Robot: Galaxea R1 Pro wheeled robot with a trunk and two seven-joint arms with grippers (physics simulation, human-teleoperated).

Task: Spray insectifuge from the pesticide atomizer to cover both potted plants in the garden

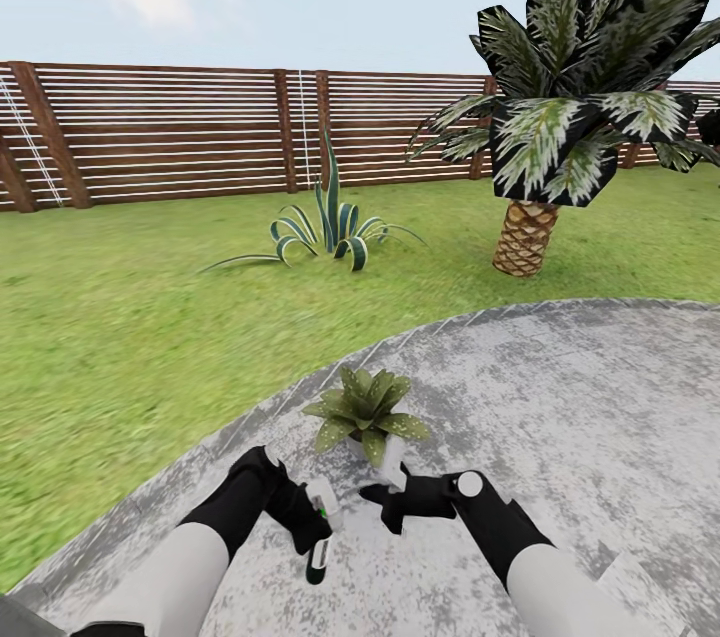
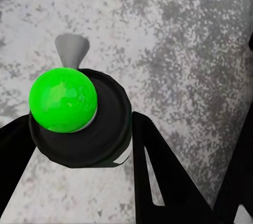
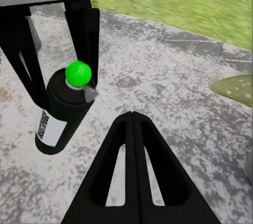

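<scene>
Left gripper (image 1: 308, 517) pinches the pesticide atomizer (image 1: 319, 537) over the paved patio (image 1: 560, 397) — right gripper (image 1: 385, 500), fingers pressed together, near 1 potted plant (image 1: 366, 409).

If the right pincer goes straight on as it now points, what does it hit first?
Probably the atomizer held in the left pincer, just off its line; otherwise the patio. Depth is unclear.

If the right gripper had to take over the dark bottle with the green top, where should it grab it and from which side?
Grip the dark pesticide bottle low on its body, around the white label, coming from the right, the side facing the right gripper. The left gripper already clamps the upper body, and the green ball top and nozzle there should probably stay uncovered.
</scene>
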